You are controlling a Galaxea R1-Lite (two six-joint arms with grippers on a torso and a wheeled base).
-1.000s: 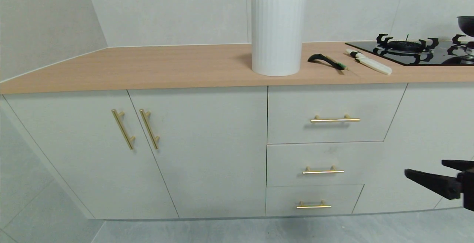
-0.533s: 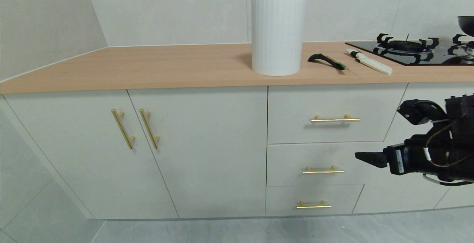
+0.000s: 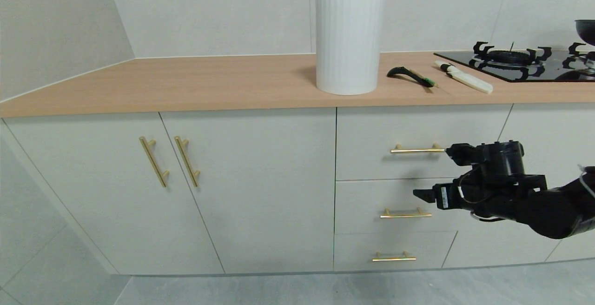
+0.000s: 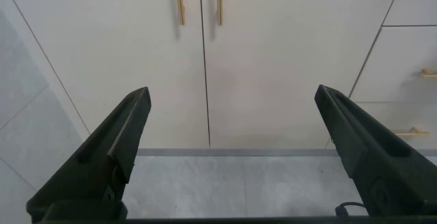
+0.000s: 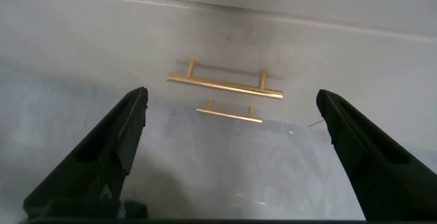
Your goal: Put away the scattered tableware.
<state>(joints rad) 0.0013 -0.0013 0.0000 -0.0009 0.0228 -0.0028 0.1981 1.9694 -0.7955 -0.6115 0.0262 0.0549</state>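
Watching the head view, I find the black curved-handled utensil [image 3: 411,75] and the cream-white slender utensil [image 3: 464,79] lying near the wooden countertop's [image 3: 209,84] front edge, between the tall white ribbed container [image 3: 349,43] and the black gas hob [image 3: 516,65]. My right gripper [image 3: 434,172] hangs before the pale drawers [image 3: 372,133], fingers apart. Its wrist view frames two brass drawer handles [image 5: 225,86], while the left wrist view shows my left gripper [image 4: 232,156], likewise spread, facing pale cupboard doors [image 4: 273,60].

The right pincer's [image 3: 432,171] white label [image 3: 444,196] is too small to read.
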